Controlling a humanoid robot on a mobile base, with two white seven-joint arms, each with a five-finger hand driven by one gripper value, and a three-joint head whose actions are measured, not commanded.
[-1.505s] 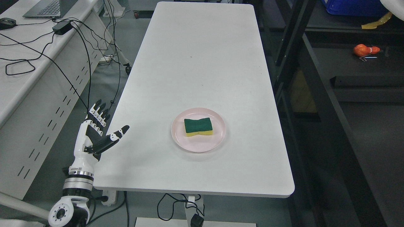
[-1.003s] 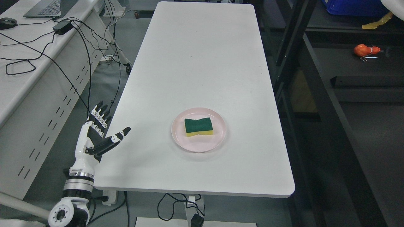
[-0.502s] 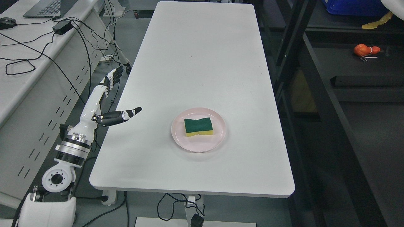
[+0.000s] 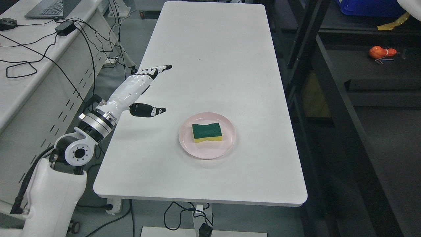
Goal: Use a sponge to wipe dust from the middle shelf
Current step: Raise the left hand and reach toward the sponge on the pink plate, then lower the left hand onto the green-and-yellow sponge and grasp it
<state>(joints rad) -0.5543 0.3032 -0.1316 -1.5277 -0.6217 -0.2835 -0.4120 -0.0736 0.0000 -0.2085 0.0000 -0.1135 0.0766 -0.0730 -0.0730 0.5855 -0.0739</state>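
One robot arm reaches in from the left, its left hand (image 4: 139, 87) held flat above the white table (image 4: 210, 65), fingers (image 4: 154, 69) stretched straight and thumb splayed, holding nothing. Well to its right, the sponge (image 4: 207, 132) lies green side up in the middle of a pink plate (image 4: 227, 148). The sponge looks light, soft and compressible, with a waisted outline that suggests pinching it across the narrow middle, gently enough that the plate does not slide. Farther right stands the dark shelving (image 4: 332, 85).
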